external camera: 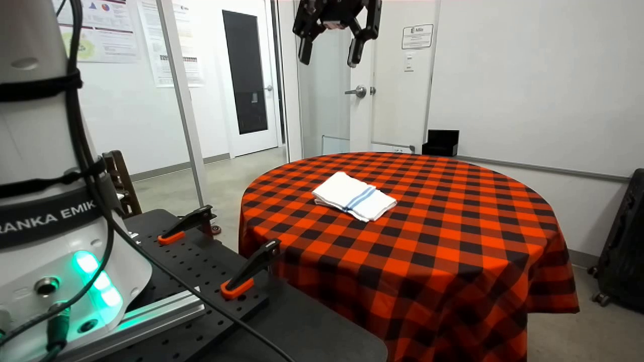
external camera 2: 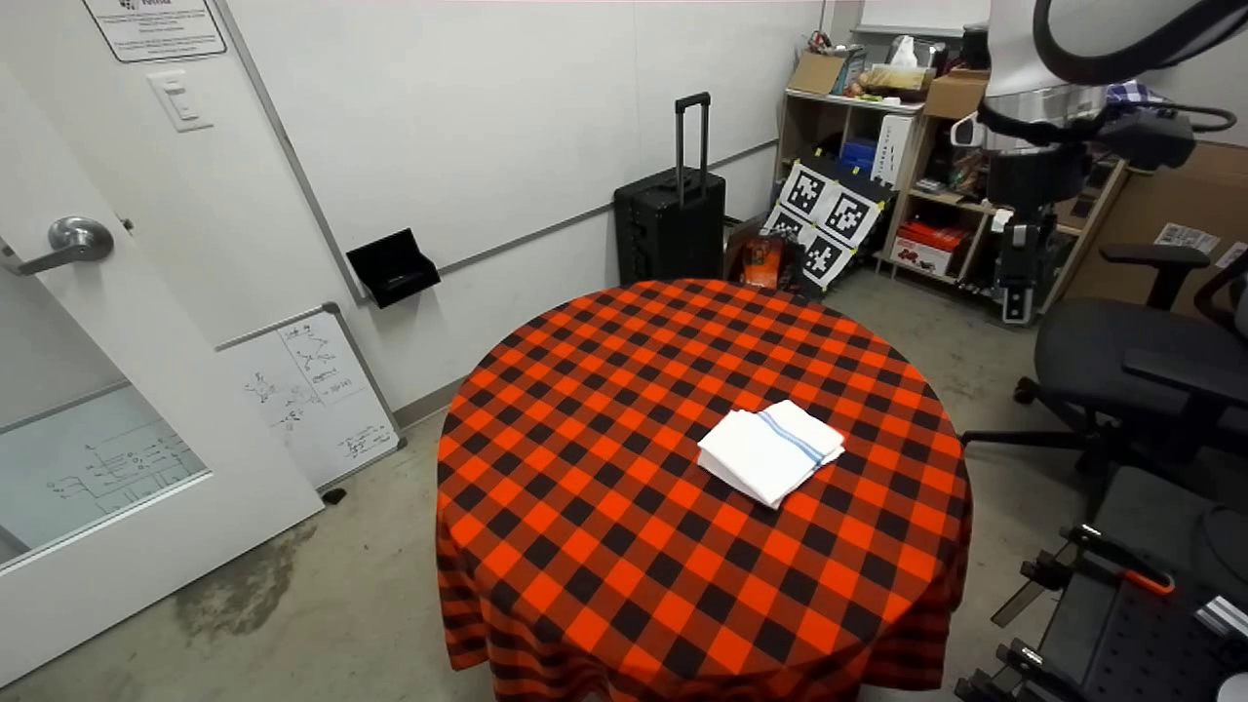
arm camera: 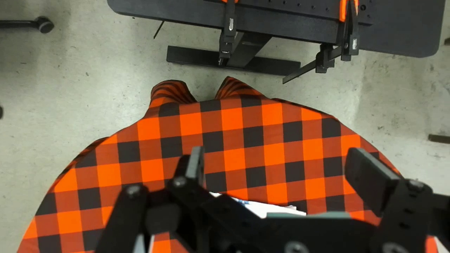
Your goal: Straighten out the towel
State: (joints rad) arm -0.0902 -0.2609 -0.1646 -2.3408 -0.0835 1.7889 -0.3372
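Towel, white with blue stripes, lies folded on the checked tablecloth. I see the gripper hanging well above both, jaws spread wide, only air between them. A black suitcase stands by the whiteboard; in the wrist view, dark linkage hides much of the towel.

Base housing: white, rounded. Black band bears white lettering, legible as "RANKA EMIK". Lamps lit green. Black cables secured by black straps. Round metal-rimmed socket noted. End effector: black linkages, grey finger pads, round screw heads.
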